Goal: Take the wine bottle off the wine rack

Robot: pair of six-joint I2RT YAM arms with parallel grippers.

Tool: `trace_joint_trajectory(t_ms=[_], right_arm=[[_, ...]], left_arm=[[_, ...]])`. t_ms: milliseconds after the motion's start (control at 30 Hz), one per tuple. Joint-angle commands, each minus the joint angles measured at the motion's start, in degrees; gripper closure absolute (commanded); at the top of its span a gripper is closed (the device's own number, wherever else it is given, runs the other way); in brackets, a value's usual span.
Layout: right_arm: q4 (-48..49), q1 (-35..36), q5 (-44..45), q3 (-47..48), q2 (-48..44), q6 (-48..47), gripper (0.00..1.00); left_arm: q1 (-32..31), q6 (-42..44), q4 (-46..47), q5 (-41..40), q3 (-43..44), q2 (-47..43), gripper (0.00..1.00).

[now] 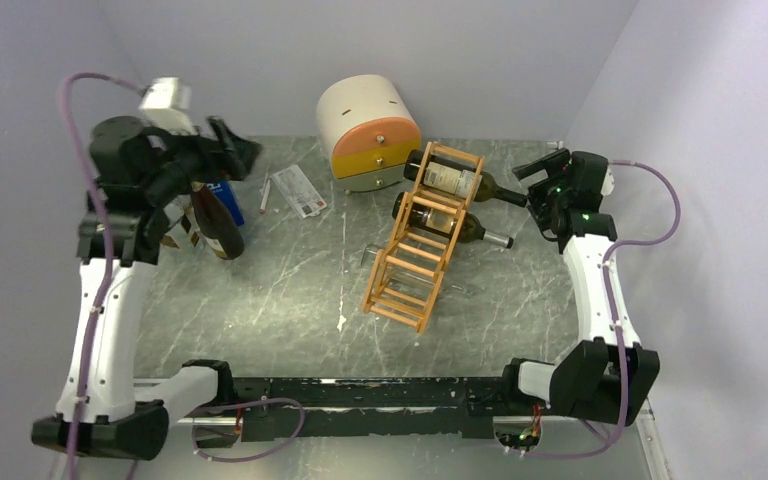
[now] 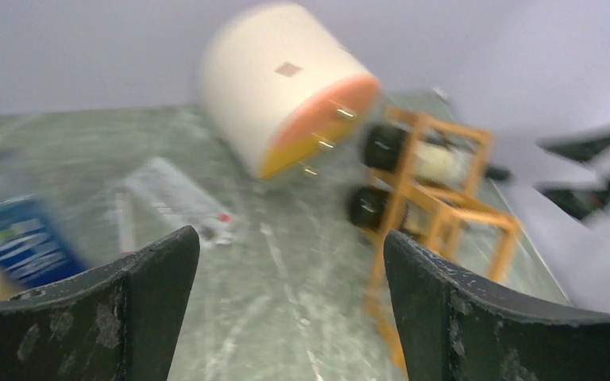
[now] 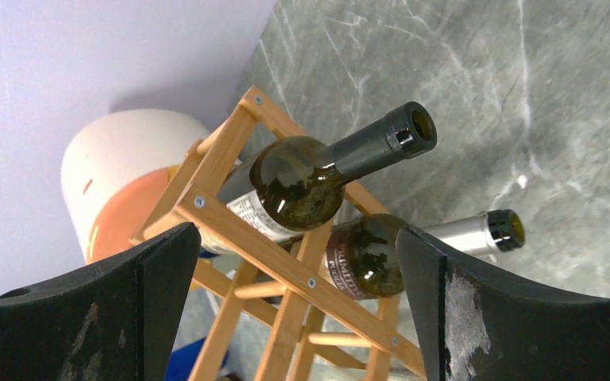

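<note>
Dark green glass, both of them. The upper wine bottle [image 3: 298,186] has a black capsule and an open mouth. The lower wine bottle [image 3: 369,258] wears a silver capsule. They lie in the top two tiers of the light wooden wine rack [image 1: 415,262], necks poking out of its right side over the grey marbled counter [image 1: 290,290].

The upper one's pale label carries print too small to read. The lower one's brown label shows pale capitals, cut off by a slat.

The right fingers [image 3: 508,317] are spread wide just right of the rack, facing the bottle mouths and touching neither neck. The left fingers [image 2: 127,317], also wide and empty, hang well left of the rack.
</note>
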Motion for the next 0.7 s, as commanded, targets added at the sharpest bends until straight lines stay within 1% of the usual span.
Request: trace_joint_trajectory(t_ms=[0,33,100,233,333,500,667], right_arm=[[6.05,-0.30,-0.13,-1.91,2.15,12.98,0.00],[7.30,-0.20,0.09,-2.24,2.70,14.44,0.00],[8.87,0.10,1.34,-2.67,3.53,16.99,0.00],[9.84,1.11,5.74,-4.16,4.88,23.15,0.00],[12.57,2.32,7.34,-5.91,6.76,27.92,0.01],[15.38,4.24,7.25,-5.49,12.77,30.68,0.01],[14.82,7.31,10.24,-3.34,17.86,34.09,0.01]], left_arm=[[-14.96,0.55,3.92,0.24,-1.22,3.73,0.11],[-17.74,0.66,4.81,-0.42,-1.19,4.51,0.11],[-21.13,0.80,6.36,-1.01,-1.32,6.15,0.11],[-25.29,3.79,8.86,-1.44,-2.47,8.60,0.11],[-27.95,7.32,11.30,-3.44,-6.27,8.95,0.12],[-29.19,9.35,19.19,-7.22,-15.93,4.67,0.12],[-29.19,9.13,21.11,-9.69,-20.53,1.69,0.13]])
